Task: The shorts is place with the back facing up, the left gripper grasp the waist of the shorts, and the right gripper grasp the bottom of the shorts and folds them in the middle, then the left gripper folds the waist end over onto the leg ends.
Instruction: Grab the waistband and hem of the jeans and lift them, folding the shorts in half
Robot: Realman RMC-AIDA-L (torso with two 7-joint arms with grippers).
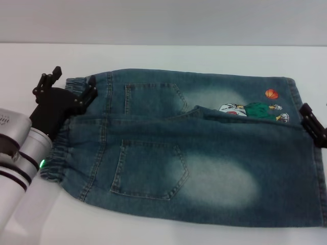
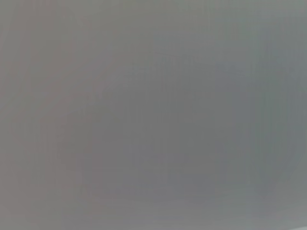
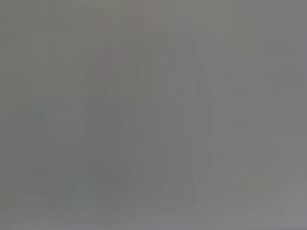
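— Where are the grippers? 
— The left gripper sits spread at the waist of the shorts; nothing pinched. The right gripper is above the leg ends; it is open and grips nothing.

— And the shorts? 
— Flat on the white table, back pockets up, long axis running left to right between both arms. Waist lies nearest the left arm, so it likely takes that end.

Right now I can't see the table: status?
Left tool open at the waist. Right tool at the leg hems. Shorts flat, unfolded. Nothing blocking.
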